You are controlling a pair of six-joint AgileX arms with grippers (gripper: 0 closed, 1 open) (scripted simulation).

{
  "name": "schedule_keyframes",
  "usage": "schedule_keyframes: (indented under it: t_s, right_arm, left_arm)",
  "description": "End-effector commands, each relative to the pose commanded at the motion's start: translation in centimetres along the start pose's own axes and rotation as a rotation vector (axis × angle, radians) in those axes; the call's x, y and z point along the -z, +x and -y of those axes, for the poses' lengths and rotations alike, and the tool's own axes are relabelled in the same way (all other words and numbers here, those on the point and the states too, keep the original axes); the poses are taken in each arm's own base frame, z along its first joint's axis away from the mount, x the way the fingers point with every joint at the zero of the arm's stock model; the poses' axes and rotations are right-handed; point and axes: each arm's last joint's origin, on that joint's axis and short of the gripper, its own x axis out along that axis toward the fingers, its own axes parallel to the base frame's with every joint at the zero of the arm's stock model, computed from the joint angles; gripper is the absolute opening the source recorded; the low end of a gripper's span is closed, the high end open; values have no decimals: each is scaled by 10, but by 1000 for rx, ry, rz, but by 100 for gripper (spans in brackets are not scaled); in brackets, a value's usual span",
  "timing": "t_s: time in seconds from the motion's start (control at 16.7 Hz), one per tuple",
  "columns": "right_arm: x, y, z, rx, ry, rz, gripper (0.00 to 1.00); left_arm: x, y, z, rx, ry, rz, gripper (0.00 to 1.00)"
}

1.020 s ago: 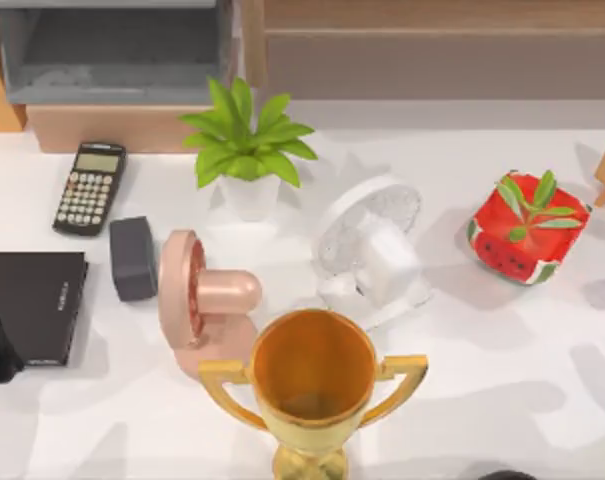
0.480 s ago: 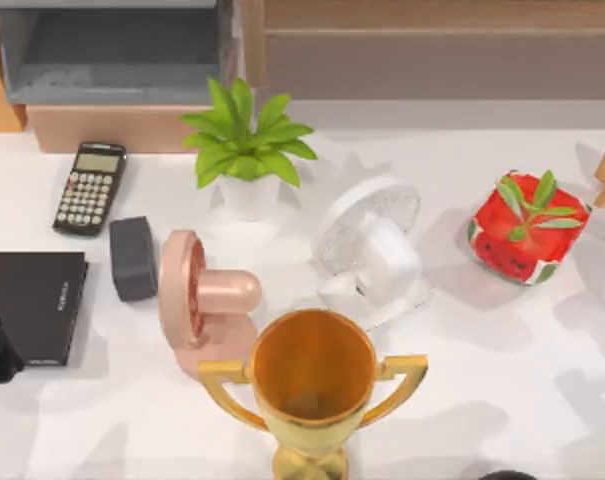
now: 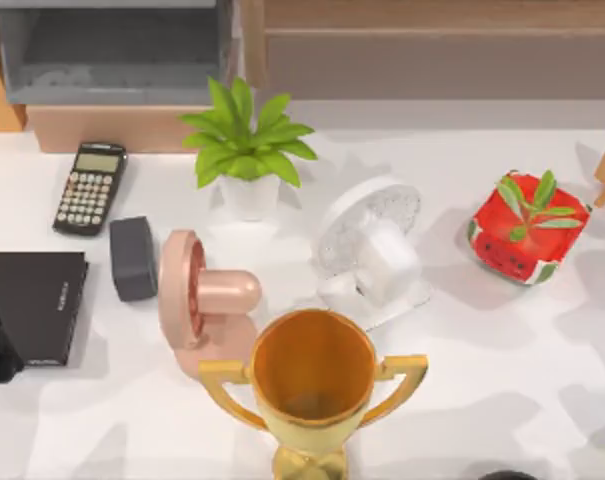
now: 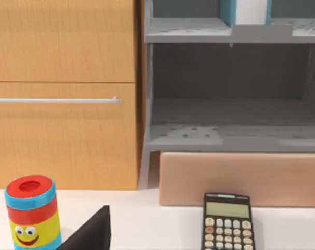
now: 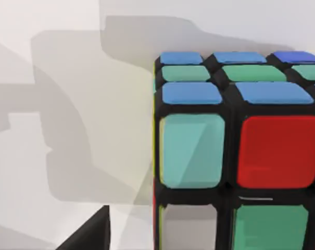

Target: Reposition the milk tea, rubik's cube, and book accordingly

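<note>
Right hand: you cannot tell its finger state; its wrist camera looks close onto the rubik's cube [image 5: 235,151] standing on the white desk [image 5: 53,62]. Expect a light, rigid, slick-faced block; pinch two opposite flat faces at mid-height.

You face a wooden cabinet front [image 4: 63,94] with a thin horizontal handle [image 4: 55,100], standing on the white table [image 4: 147,224]. At three o'clock from it sits a grey open shelf unit [image 4: 232,130] on a tan base [image 4: 240,178]. A teal-blue book [image 4: 244,11] stands upright on the upper shelf. A black calculator [image 4: 226,223] lies at five o'clock on the table. A striped can with a smiling face [image 4: 32,212] stands at seven o'clock.
</note>
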Motion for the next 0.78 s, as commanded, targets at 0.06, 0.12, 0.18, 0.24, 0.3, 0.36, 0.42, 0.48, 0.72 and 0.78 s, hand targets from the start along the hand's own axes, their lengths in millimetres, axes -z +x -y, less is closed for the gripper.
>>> schedule_keyframes:
  t_s: [0.06,0.12,0.18,0.24,0.3,0.36,0.42,0.48,0.72,0.78]
  right_arm:
    - [0,7,0,0,0,0,100]
    - [1,14,0,0,0,0,100]
    - [1,19,-1,0,0,0,100]
    - [2,22,-1,0,0,0,100]
    - [2,24,-1,0,0,0,100]
    - [2,24,-1,0,0,0,100]
    - [2,24,-1,0,0,0,100]
    - [2,24,-1,0,0,0,100]
    - [2,24,-1,0,0,0,70]
    - [2,24,-1,0,0,0,62]
  left_arm:
    - [0,0,0,0,0,0,100]
    - [0,0,0,0,0,0,100]
    - [0,0,0,0,0,0,100]
    - [0,0,0,0,0,0,100]
    - [0,0,0,0,0,0,100]
    - [0,0,0,0,0,0,100]
    - [0,0,0,0,0,0,100]
    - [0,0,0,0,0,0,100]
    - [0,0,0,0,0,0,100]
    - [0,0,0,0,0,0,100]
